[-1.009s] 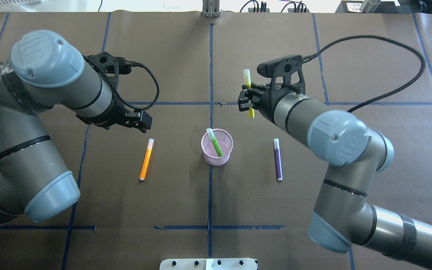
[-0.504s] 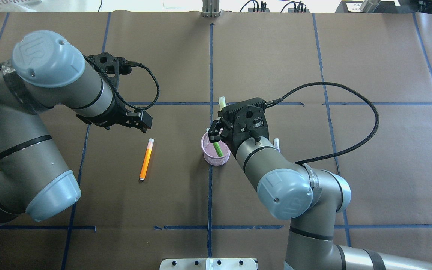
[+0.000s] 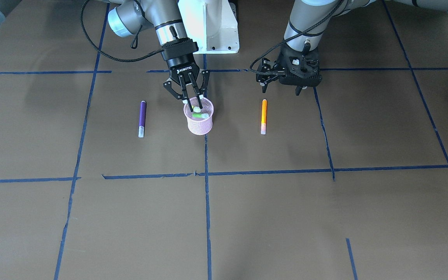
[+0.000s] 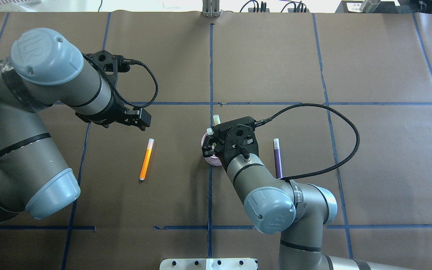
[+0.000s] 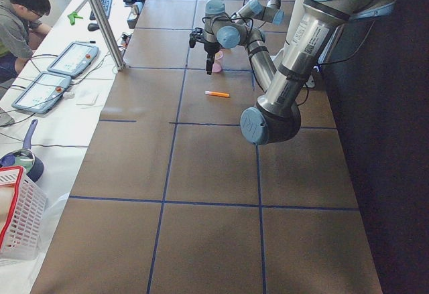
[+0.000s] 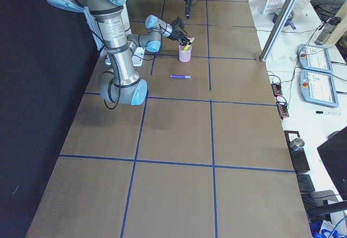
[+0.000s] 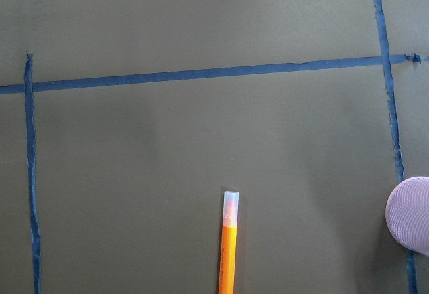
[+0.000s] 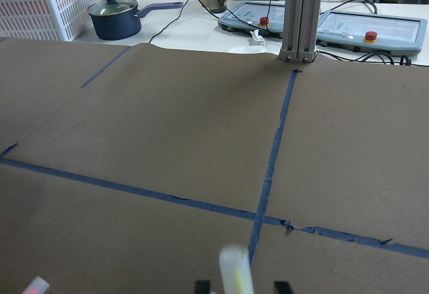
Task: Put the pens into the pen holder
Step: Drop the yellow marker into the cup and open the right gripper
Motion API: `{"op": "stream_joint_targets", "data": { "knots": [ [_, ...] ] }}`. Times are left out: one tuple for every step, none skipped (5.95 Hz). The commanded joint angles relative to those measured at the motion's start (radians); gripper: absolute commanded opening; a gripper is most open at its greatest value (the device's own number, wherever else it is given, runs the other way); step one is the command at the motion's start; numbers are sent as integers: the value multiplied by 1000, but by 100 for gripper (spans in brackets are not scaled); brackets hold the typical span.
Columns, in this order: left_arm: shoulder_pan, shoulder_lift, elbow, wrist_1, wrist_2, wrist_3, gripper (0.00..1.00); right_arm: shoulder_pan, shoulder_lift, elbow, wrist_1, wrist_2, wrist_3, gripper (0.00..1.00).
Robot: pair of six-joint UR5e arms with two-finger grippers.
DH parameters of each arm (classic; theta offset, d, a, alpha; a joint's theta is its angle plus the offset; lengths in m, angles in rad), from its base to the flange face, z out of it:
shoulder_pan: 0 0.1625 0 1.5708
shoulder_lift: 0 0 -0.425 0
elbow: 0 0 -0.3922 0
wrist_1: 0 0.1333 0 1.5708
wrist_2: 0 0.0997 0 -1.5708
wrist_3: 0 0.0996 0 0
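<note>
Overhead, the right hand (image 4: 211, 143) hides most of the pen holder (image 4: 210, 161); only a pink sliver shows at its 7 o'clock. The forearm (image 4: 246, 176) covers the near end of the purple pen (image 4: 277, 157). The left wrist view crops the orange pen (image 7: 228, 254) at 6 o'clock.

The table (image 4: 369, 168) is covered with brown paper and marked by blue tape lines (image 4: 210, 67). The pink mesh pen holder (image 3: 199, 125) stands on the middle line. The orange pen (image 4: 146, 159) lies flat on the robot's left of the holder and the purple pen (image 4: 277, 155) on the robot's right, both apart from it.

Wire-mesh pen holder (image 3: 199, 126); matt brown paper table cover (image 3: 286, 217).
</note>
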Motion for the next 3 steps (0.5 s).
{"op": "stream_joint_targets", "data": {
  "knots": [
    [0,0,0,0,0,1,100,54,6,12,-1,140,56,100],
    [1,0,0,0,1,1,100,128,6,15,-17,296,56,100],
    [1,0,3,0,1,-2,100,239,6,57,-150,498,56,100]
  ]
}}
